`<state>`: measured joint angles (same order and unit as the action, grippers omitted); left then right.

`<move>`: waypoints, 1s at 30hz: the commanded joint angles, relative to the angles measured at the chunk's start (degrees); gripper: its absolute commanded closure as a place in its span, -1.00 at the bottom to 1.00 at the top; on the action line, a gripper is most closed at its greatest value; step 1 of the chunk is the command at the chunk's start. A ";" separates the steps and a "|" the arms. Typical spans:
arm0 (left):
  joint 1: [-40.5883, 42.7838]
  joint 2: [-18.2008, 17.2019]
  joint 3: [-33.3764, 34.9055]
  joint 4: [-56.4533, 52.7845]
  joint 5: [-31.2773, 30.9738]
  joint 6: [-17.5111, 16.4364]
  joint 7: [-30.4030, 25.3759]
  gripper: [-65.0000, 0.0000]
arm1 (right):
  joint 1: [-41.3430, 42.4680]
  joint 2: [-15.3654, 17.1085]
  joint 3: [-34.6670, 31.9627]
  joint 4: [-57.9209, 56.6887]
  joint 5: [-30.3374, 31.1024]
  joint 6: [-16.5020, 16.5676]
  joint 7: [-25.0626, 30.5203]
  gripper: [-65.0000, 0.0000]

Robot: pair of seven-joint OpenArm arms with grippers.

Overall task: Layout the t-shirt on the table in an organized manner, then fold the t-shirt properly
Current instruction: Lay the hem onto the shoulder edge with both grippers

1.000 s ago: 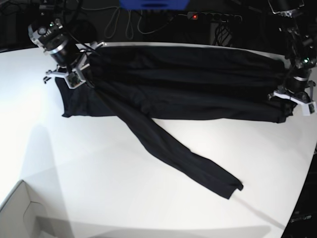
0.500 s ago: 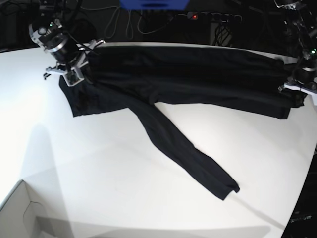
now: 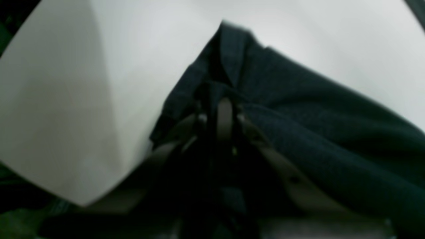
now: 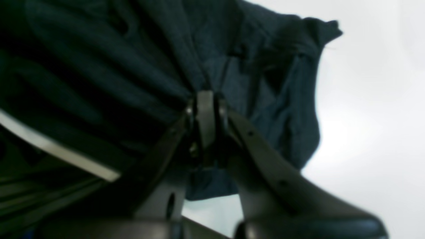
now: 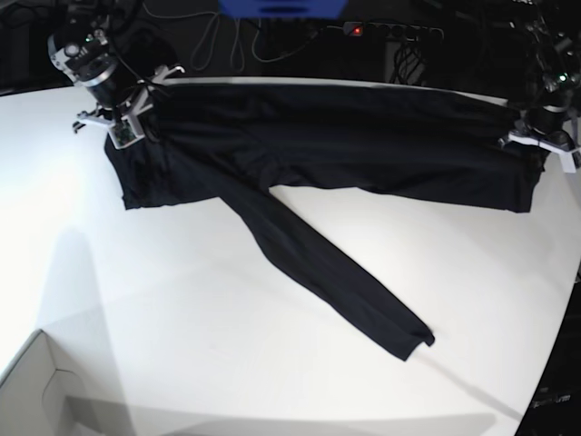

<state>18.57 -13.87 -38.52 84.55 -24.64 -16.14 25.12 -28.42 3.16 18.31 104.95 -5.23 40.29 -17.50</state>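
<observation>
The black t-shirt (image 5: 345, 145) is stretched wide across the far part of the white table (image 5: 182, 300). One long sleeve (image 5: 336, 272) trails diagonally toward the front right. My right gripper (image 5: 123, 127) is shut on the shirt's left end, seen close up as bunched cloth (image 4: 132, 66) pinched at the gripper (image 4: 206, 99). At the shirt's right end, my left gripper (image 5: 537, 145) is shut on a fold of fabric (image 3: 315, 132), with the gripper (image 3: 224, 109) closed over the white tabletop (image 3: 99, 83).
A white box corner (image 5: 36, 391) sits at the front left. Behind the table lie a power strip (image 5: 390, 32), cables and a blue object (image 5: 281, 7). The table's curved edge (image 5: 556, 363) runs down the right side.
Both grippers have moved toward the table's far edge with the shirt. Its lower edge has slid away from the front, and the trailing sleeve has dragged back a little.
</observation>
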 commanded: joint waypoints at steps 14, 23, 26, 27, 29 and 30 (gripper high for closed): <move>0.20 -0.07 0.85 -3.54 -0.19 0.19 -1.61 0.93 | -0.54 0.49 0.02 -0.46 0.18 -0.29 0.40 0.72; 0.55 0.20 2.26 -2.93 -0.28 0.19 -1.61 0.31 | -1.77 0.05 2.40 8.33 0.44 -0.29 0.66 0.29; 0.55 0.29 2.00 -2.84 -0.28 0.19 -1.61 0.13 | -1.60 -0.39 2.13 10.17 0.44 -0.29 0.66 0.29; 0.55 0.29 2.00 -2.75 -0.28 0.19 -1.61 0.08 | -0.81 -0.74 2.13 10.17 0.44 -0.29 0.49 0.28; 0.55 0.20 2.00 -1.87 -0.28 0.19 -1.61 -0.01 | 1.13 -0.83 2.13 10.09 0.44 -0.29 0.31 0.28; 0.91 0.20 1.91 -1.08 -0.28 0.19 -1.61 -0.07 | 1.92 -1.44 1.78 9.82 0.44 -0.29 0.31 0.28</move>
<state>19.40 -12.69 -36.01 82.26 -24.69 -15.88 24.67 -26.52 1.69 20.16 113.84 -5.67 40.25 -18.63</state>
